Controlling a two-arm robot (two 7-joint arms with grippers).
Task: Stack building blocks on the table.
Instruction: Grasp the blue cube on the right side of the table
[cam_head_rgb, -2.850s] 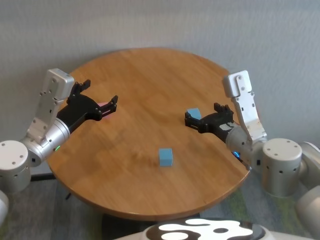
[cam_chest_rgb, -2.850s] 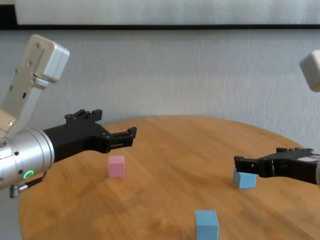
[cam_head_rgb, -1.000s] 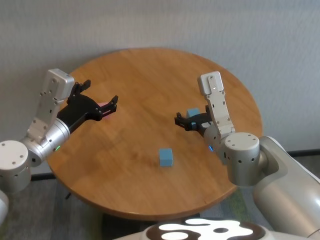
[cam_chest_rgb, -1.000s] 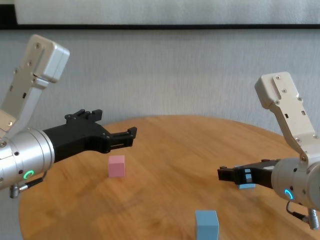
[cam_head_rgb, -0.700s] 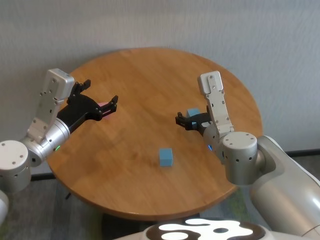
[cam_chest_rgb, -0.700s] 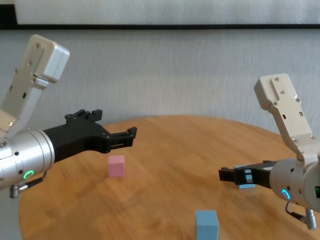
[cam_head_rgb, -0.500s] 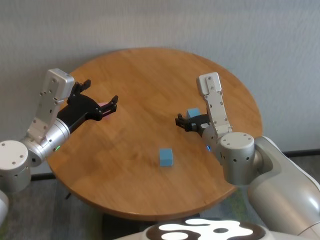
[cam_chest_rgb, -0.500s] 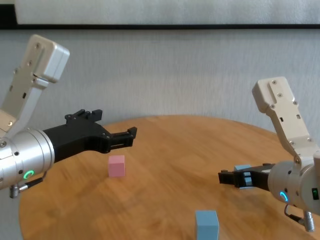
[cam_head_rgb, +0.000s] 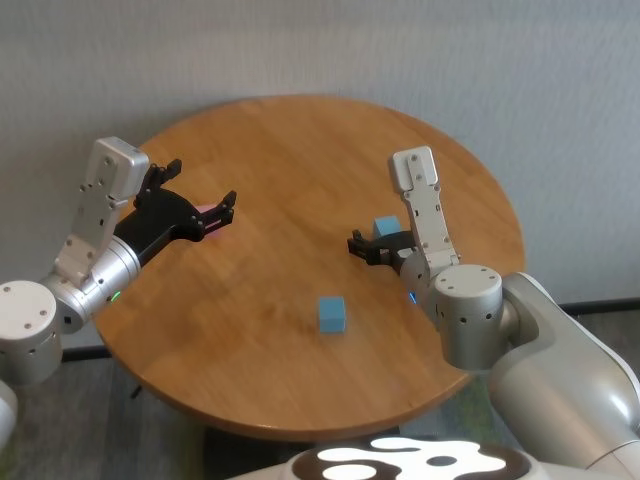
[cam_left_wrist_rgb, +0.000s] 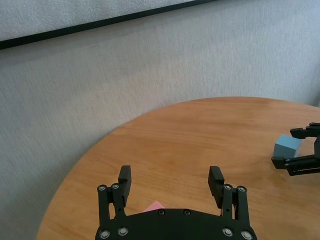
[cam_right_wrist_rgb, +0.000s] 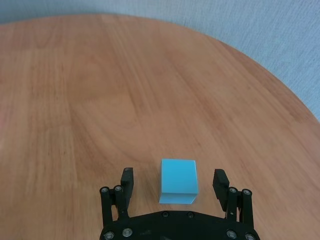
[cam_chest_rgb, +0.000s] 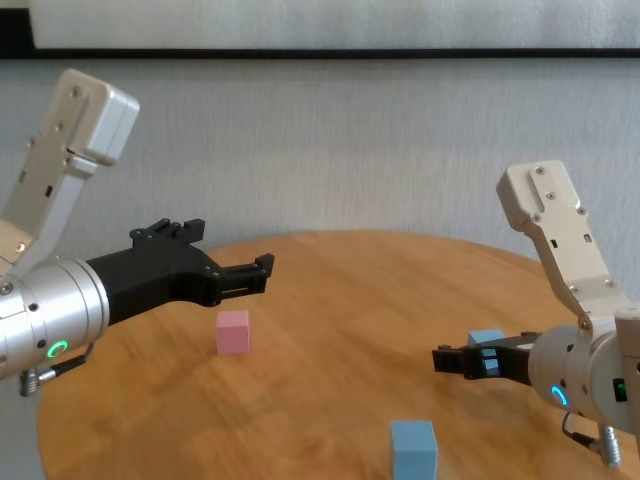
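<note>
A pink block (cam_chest_rgb: 232, 331) rests on the round wooden table (cam_head_rgb: 300, 150) at its left side. My left gripper (cam_chest_rgb: 232, 245) hovers above it, open and empty; the pink block (cam_left_wrist_rgb: 152, 206) peeks out below its fingers. One light blue block (cam_head_rgb: 332, 314) stands alone near the table's front. The other light blue block (cam_right_wrist_rgb: 178, 180) lies between the spread fingers of my right gripper (cam_right_wrist_rgb: 172, 174), with a gap on each side. That gripper (cam_head_rgb: 355, 243) is low over the table's right half, and this block (cam_head_rgb: 386, 226) shows just behind it.
A grey wall rises behind the table. Bare wood stretches across the table's middle and far side. The table's rim curves close behind the left gripper.
My right arm has shifted a little to the left, its open gripper staying around the light blue block. The left arm and all blocks are unmoved.
</note>
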